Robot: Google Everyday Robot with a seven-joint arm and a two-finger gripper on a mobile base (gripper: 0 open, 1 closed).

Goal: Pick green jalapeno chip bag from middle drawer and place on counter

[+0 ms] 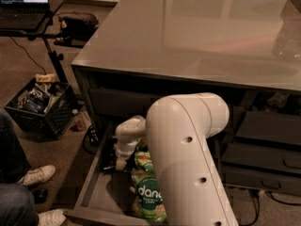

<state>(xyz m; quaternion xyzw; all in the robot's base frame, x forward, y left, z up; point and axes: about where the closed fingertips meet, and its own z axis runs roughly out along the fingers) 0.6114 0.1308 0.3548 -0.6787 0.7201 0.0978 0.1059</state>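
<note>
- Gripper (114, 165) down inside pulled-out dark grey drawer (92, 194), at nine o'clock of green bags (149, 193); spread or pressed together: cannot tell.
- Dark chip bag: cannot tell where.

Glossy counter (211, 36), claw (114, 165) in matt drawer (94, 194)

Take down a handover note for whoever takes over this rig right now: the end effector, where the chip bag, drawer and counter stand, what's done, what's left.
End effector: down inside the open wide dark grey-brown middle drawer, toward its left side, beside the bright green "dang" bags.
Dark chip bag: cannot be made out in this view.
Glossy grey counter: no bag on it.
Done: drawer open, arm reached in.
Left: lift the bag, place it on the counter.
</note>
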